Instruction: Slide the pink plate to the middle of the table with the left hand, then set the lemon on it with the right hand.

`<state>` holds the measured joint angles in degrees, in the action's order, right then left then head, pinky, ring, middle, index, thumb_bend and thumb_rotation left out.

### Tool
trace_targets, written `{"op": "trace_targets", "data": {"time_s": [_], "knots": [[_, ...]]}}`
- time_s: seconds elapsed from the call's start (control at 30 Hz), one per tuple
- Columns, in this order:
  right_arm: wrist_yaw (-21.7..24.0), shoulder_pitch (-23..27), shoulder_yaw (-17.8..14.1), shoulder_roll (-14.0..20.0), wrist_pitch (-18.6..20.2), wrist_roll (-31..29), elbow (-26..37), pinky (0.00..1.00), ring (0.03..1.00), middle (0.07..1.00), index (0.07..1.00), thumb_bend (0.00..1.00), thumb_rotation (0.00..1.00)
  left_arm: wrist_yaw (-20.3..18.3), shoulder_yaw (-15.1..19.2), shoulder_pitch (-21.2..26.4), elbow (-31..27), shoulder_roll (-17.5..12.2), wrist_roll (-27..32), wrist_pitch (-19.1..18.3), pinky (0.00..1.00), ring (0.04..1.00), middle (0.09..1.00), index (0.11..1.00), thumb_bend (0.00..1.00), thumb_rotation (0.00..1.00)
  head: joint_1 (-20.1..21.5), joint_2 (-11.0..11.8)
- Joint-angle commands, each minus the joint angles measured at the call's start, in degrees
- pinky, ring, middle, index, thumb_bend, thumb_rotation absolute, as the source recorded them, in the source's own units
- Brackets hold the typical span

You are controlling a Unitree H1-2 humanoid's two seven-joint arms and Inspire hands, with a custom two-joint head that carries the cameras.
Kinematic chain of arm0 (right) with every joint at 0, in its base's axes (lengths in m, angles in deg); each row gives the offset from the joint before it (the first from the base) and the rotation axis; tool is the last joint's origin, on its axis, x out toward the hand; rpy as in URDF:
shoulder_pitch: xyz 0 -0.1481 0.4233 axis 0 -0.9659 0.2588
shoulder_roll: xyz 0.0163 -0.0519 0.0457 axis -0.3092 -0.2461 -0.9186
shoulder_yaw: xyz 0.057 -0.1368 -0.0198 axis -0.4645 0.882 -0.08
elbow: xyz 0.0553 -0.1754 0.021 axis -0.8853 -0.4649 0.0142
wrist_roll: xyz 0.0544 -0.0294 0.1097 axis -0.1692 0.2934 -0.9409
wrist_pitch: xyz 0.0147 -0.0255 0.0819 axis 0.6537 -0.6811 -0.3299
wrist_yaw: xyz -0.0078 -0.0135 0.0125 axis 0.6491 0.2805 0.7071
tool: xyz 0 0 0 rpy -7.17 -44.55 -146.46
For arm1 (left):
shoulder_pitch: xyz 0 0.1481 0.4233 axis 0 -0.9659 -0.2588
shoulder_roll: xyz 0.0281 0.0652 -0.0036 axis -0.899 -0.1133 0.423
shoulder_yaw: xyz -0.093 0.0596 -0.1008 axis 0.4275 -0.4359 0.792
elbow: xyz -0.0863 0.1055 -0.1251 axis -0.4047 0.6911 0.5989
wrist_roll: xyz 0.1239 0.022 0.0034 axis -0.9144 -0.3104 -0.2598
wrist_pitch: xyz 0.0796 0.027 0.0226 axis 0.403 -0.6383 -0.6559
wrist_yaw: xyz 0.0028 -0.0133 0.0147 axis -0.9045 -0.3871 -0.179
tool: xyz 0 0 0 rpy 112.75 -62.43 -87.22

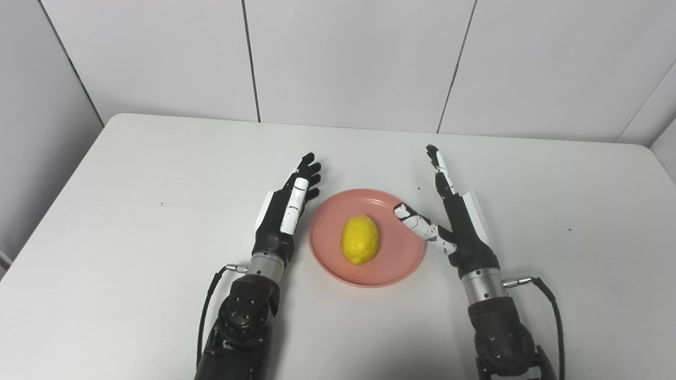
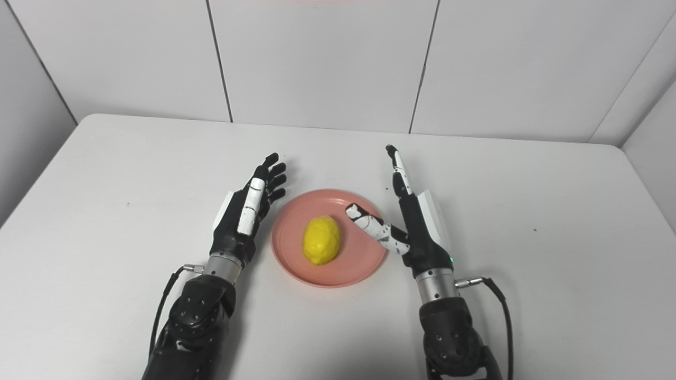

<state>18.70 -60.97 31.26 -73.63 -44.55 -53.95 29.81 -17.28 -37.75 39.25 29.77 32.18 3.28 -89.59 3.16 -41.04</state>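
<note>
A pink plate lies near the middle of the white table. A yellow lemon rests on the plate, a little left of its centre. My left hand is open just left of the plate, fingers stretched forward, holding nothing. My right hand is open just right of the plate, fingers stretched forward, and its thumb reaches over the plate's right rim. Neither hand touches the lemon. The same shows in the right eye view: plate, lemon, left hand, right hand.
The white table is backed by white wall panels on the far side and both sides. Its far edge runs close to the wall. A few small dark specks mark the surface.
</note>
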Motion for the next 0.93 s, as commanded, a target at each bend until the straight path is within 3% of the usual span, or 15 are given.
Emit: {"op": "trace_targets", "data": {"time_s": [0.0, 0.27, 0.43, 0.9], "knots": [[0.04, 1.22, -0.73, -0.61, -0.7, -1.6, 1.97, 1.0, 1.0, 1.0, 1.0, 0.67, 0.99, 0.14, -0.1, 1.76, -2.09, 0.01, -0.56, 1.77, 0.92, 0.936, 0.937, 0.928, 0.61, 1.0, -0.02, -0.05], [2.64, 1.38, -3.15, -2.25, -0.78, -12.69, 0.29, 1.0, 1.0, 1.0, 1.0, 0.73, 1.0, 0.41, -0.07, 1.77, -2.14, -0.1, -1.07, 1.15, 0.95, 0.952, 0.957, 0.946, 0.6, 1.0, 0.1, -0.1], [4.12, 1.32, -3.91, -2.82, 1.46, -17.33, 0.68, 1.0, 1.0, 1.0, 1.0, 0.74, 1.0, 0.58, -0.25, 1.89, -2.15, -0.27, -1.98, 0.53, 1.0, 0.984, 0.983, 0.975, 0.62, 1.0, 0.25, -0.24], [4.75, 1.15, -5.91, -4.23, 5.65, -23.99, 0.12, 1.0, 1.0, 1.0, 1.0, 0.75, 1.0, 0.88, -0.25, 2.08, -1.09, -0.14, -3.13, 1.91, 1.0, 1.0, 1.0, 1.0, 0.65, 1.0, 0.23, -0.16]]}}
